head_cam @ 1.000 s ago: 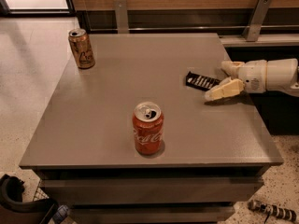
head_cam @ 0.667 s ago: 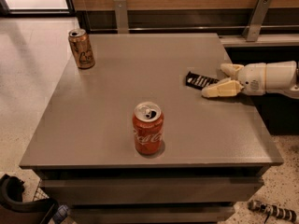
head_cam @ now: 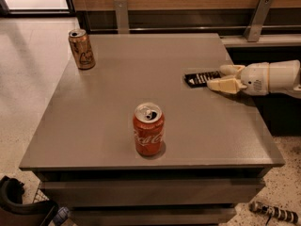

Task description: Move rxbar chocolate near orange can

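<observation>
The rxbar chocolate (head_cam: 201, 78), a flat black bar with white lettering, lies on the grey table (head_cam: 117, 107) at its right side. My gripper (head_cam: 217, 77) reaches in from the right edge. Its two pale fingers (head_cam: 226, 85) sit on either side of the bar's right end and are closing on it. The bar still rests on the table. The orange can (head_cam: 82, 49), coppery with a pale emblem and a silver top, stands upright at the table's far left corner, far from the bar.
A red Coca-Cola can (head_cam: 148, 129) stands upright near the table's front edge. A dark wall with two metal brackets (head_cam: 121, 15) runs behind the table. Dark objects lie on the floor at the front left (head_cam: 19, 206) and front right (head_cam: 275, 213).
The gripper's lower finger has swung up toward the bar, narrowing the gap around the bar's end. The bar has turned, its right end swinging toward the back. Both cans have not moved.
</observation>
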Controlling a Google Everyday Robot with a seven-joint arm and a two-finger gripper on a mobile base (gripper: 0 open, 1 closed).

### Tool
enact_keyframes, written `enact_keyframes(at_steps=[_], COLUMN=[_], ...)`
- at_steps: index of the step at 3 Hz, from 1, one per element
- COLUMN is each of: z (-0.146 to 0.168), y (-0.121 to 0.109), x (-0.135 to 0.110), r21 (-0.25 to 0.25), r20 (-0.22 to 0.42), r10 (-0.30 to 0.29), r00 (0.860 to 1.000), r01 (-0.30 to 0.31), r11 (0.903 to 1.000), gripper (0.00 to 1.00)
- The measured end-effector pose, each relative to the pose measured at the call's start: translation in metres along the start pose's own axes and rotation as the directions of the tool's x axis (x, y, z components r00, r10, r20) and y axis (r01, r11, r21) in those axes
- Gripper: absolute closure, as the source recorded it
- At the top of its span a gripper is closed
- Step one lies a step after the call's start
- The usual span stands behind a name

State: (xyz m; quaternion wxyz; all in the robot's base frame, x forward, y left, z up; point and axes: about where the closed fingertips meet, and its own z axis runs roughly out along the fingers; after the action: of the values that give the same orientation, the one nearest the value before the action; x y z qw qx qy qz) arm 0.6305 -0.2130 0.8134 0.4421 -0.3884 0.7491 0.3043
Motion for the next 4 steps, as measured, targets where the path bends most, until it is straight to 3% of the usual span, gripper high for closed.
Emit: enact_keyframes(at_steps=[1,4], z=[-0.0007,-0.0007], y=[0.0004,0.0005], x=[-0.0022,-0.0024], r21=[-0.001,0.0], r20=[0.0,0.0], r10=[0.0,0.0], r00=[1.0,1.0], r01=[0.0,0.0], r11=[1.0,1.0], gripper=[1.0,1.0])
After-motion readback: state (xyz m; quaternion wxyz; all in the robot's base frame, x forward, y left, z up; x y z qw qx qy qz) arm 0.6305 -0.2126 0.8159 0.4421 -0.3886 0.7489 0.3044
